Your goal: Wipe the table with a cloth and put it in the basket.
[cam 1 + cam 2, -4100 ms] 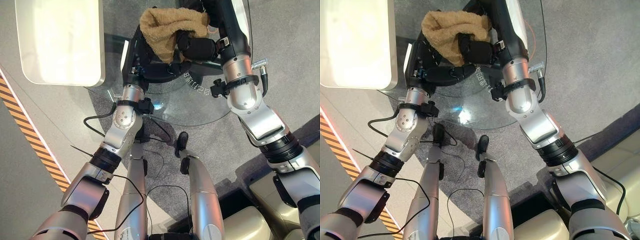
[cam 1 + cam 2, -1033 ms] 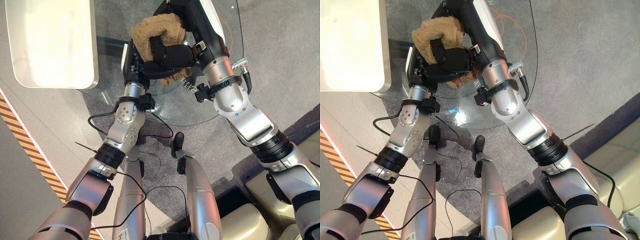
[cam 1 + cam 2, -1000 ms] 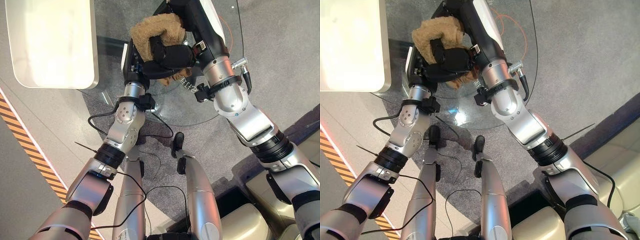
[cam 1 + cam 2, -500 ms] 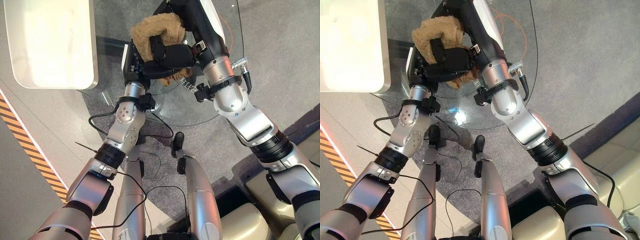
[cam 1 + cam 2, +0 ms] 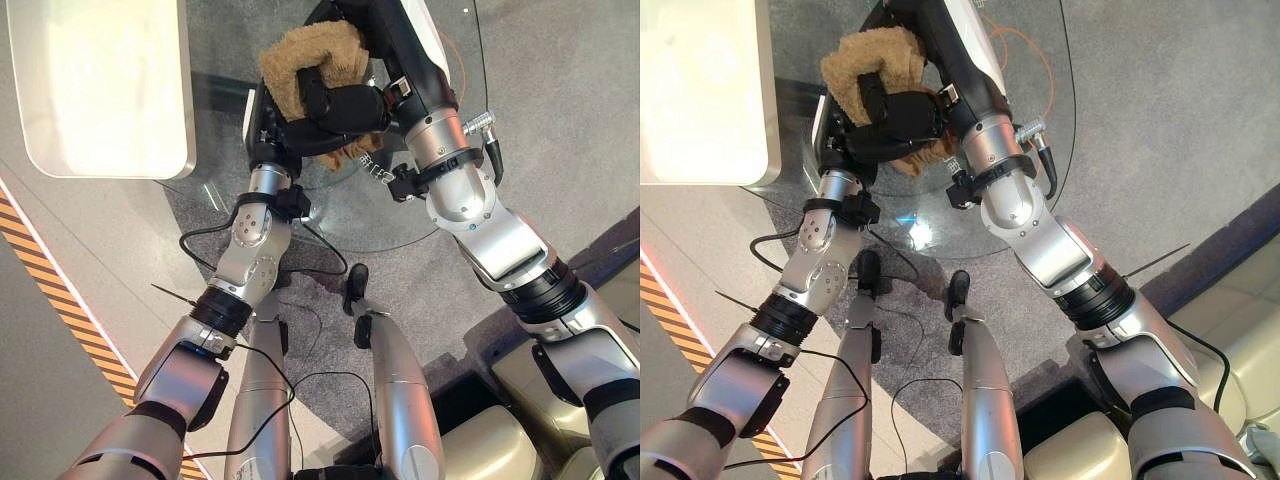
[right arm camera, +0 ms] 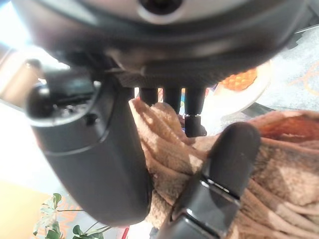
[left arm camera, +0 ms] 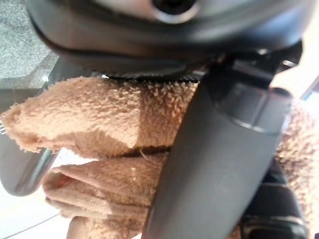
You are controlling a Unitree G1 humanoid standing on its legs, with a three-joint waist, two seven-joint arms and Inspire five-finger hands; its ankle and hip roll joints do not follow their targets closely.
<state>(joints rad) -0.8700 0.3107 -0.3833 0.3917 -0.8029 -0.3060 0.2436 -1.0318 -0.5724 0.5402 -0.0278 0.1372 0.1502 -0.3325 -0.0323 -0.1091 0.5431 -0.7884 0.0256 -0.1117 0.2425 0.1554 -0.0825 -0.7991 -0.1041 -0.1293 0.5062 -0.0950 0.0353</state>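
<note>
Between both hands, right hand (image 5: 345, 105) clutches the cloth and left hand (image 5: 300, 135) is open at it.

- One tan, fluffy terry cloth (image 5: 310, 55), bunched, at the far middle of the scene.
- One round table of clear glass (image 5: 345, 215), under the cloth.
- Two dark robot hands: one left hand (image 5: 290, 125) and one right hand (image 5: 345, 105), both at the cloth, only the right one with its fingers curled on it.
- One pale rectangular slab with rounded corners (image 5: 100, 85), at the far left.
- One strip of orange and black stripes (image 5: 60, 280) on the floor, at the left.
</note>
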